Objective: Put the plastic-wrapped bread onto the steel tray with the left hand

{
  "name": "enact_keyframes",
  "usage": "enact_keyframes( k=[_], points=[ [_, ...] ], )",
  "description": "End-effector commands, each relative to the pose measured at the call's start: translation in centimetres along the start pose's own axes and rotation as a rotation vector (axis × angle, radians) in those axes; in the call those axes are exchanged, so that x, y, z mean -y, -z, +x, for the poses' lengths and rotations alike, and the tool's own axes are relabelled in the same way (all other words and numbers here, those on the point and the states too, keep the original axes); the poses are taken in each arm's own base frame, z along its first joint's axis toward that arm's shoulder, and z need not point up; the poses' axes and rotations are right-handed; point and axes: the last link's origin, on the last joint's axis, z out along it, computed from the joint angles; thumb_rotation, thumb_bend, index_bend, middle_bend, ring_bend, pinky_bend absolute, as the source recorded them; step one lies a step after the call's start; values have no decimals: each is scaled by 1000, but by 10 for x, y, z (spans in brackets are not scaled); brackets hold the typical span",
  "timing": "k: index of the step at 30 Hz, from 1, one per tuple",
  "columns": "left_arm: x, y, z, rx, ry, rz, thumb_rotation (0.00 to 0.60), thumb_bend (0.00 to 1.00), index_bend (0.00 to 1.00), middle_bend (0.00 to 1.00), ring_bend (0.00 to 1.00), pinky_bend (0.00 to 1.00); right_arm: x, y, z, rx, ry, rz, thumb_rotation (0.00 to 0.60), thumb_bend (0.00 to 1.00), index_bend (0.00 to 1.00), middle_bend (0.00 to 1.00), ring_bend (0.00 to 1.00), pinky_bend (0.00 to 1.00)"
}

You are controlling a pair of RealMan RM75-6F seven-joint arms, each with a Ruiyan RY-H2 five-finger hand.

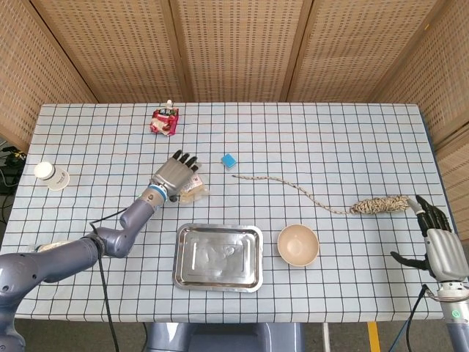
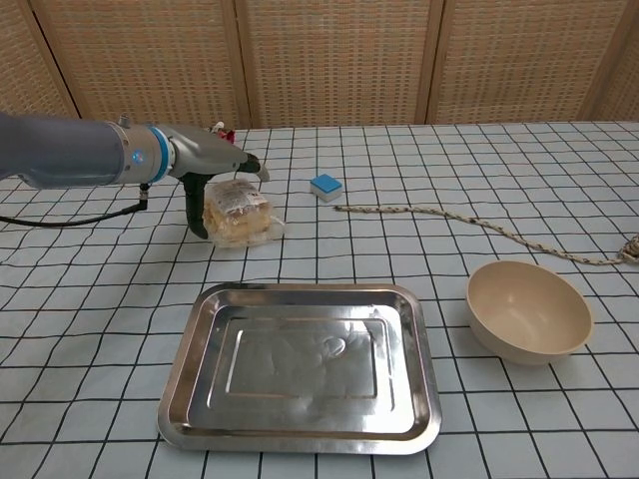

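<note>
At the near edge of the table the steel tray [image 2: 300,367] lies bare, with a beige bowl [image 2: 528,310] to its right. Just beyond the tray, the plastic-wrapped bread [image 2: 240,213] rests on the checked cloth, and the left hand [image 2: 210,165] spreads over it with fingers apart, thumb down beside the pack, gripping nothing. Just inside the table's right edge, the right hand [image 1: 440,246] hangs with fingers extended and empty.

Even, bright, diffuse light is filling both views; no single source is showing itself; shadows are lying soft and short under the bowl [image 2: 528,310] and the left hand [image 2: 216,166]; the steel tray [image 2: 190,399] is throwing back mottled pale reflections without hard glare; the chest view is staying sharp across the table [image 2: 90,299], grid lines bending slightly toward the edges; the head view is holding focus throughout, its tray [image 1: 178,273] gleaming dully.
</note>
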Motion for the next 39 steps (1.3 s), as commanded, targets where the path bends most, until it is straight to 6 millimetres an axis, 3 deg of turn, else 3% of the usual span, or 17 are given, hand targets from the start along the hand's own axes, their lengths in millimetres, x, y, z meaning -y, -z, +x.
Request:
enact_keyframes(
  k=[1,3,4,8,12,20,26,31,39],
  points=[
    [-5,-4,-4,-6,-15,15,600,0,8,0,0,14,0,0,2,-5,-5,3,600,45,15,0,0,0],
    [-7,-5,-5,-31,-19,32,600,35,79,0,11,84,1,0,3,-9,-9,9,600,45,16,0,0,0],
    [-8,-5,-6,-48,-18,41,600,96,162,24,53,160,1,1,3,-9,-10,11,600,45,18,0,0,0],
    [-13,-2,-8,-134,1,61,600,325,484,281,312,411,1,1,3,-11,-10,16,600,44,21,0,0,0],
    [-9,3,-11,-162,5,58,600,357,595,386,399,469,3,2,3,-14,-9,22,600,44,21,0,0,0],
    [6,23,-15,-205,42,48,600,360,605,394,405,473,6,4,2,-16,-1,35,600,44,21,0,0,0],
    [1,54,5,-317,115,-36,600,359,604,394,405,473,7,5,3,-23,2,37,600,44,21,0,0,0],
    [-27,86,16,-367,134,-191,600,358,604,394,405,473,9,5,-1,-16,12,41,600,44,21,0,0,0],
    [-73,114,6,-367,96,-377,600,344,595,393,405,468,11,5,-4,-8,22,44,600,44,21,0,0,0]
  ],
)
